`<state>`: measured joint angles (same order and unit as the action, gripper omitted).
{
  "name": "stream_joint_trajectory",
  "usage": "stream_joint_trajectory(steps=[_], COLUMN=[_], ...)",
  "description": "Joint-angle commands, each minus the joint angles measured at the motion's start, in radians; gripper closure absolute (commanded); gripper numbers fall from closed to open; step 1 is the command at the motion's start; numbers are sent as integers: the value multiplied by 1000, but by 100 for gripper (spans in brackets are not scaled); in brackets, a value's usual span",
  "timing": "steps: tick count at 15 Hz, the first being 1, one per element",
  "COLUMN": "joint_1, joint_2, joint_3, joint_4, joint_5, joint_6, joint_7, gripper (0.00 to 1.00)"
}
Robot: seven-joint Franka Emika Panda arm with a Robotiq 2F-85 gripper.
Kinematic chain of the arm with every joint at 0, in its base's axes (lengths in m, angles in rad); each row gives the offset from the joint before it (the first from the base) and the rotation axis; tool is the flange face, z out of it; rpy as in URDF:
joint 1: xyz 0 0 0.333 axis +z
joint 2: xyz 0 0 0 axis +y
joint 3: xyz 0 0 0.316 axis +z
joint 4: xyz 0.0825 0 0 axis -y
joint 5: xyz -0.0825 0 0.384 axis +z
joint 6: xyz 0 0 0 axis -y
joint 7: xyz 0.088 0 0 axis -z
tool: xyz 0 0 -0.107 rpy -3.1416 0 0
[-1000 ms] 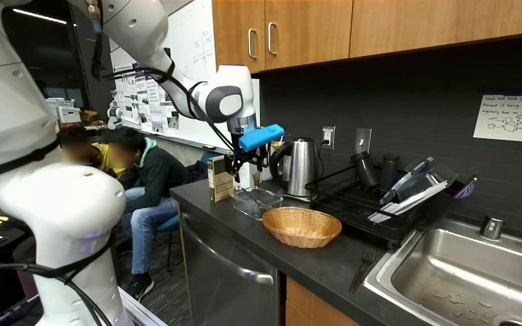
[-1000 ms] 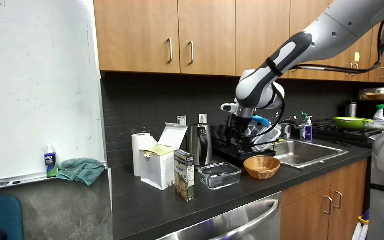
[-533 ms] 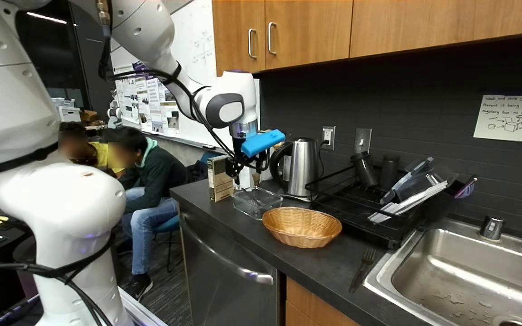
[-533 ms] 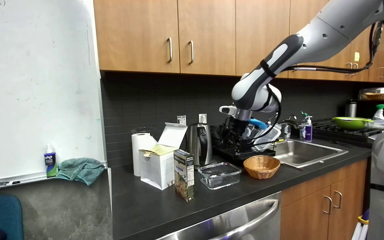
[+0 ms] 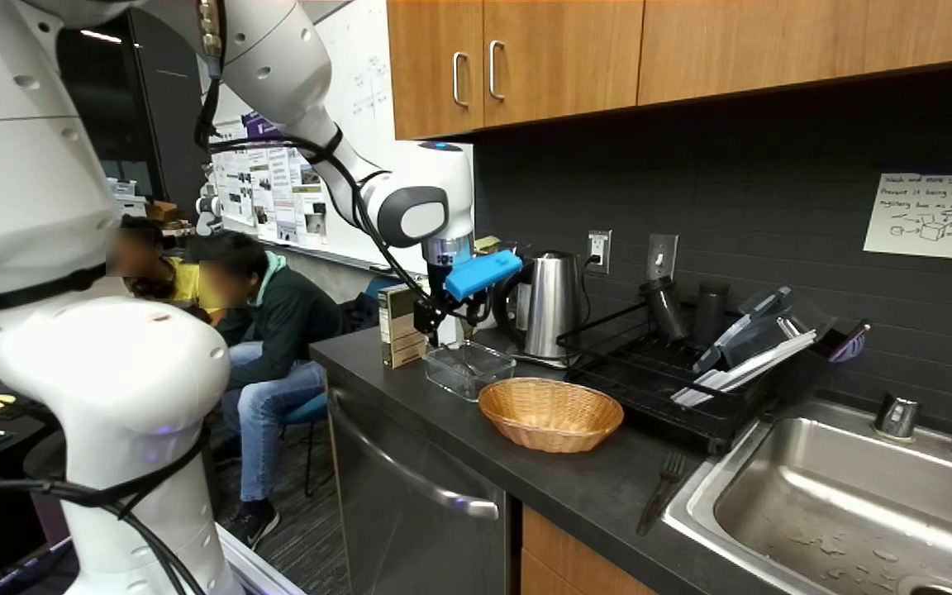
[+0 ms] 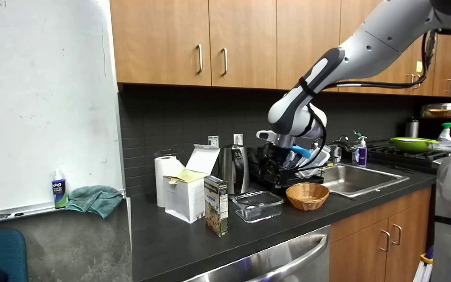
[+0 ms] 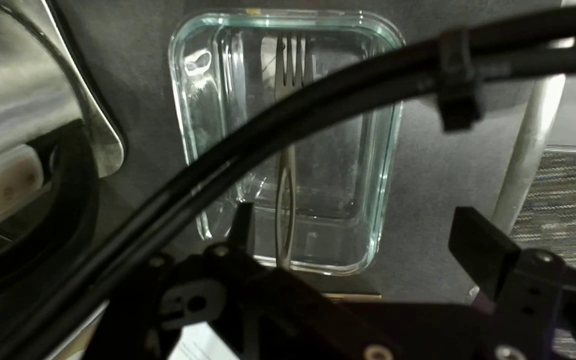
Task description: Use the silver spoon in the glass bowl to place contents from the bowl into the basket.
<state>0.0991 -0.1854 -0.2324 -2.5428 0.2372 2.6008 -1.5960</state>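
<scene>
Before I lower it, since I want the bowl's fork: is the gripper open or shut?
Open: in the wrist view, the gripper has its fingers wide apart.

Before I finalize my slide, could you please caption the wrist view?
Fork leaning in the glass bowl, gripper open, black cables in front.

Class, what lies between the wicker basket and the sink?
In an exterior view, a fork lies on the counter between the wicker basket and the sink; the dish rack stands behind.
</scene>
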Motion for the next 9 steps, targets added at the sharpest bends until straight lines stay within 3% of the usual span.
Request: stream_joint_trajectory(steps=[1, 9], joint_1=[-15, -24], joint_2=[47, 117], joint_3=[18, 54], joint_4=[19, 46], joint_5=[50, 138], joint_6=[38, 80], joint_7=[-63, -148], gripper=[0, 0])
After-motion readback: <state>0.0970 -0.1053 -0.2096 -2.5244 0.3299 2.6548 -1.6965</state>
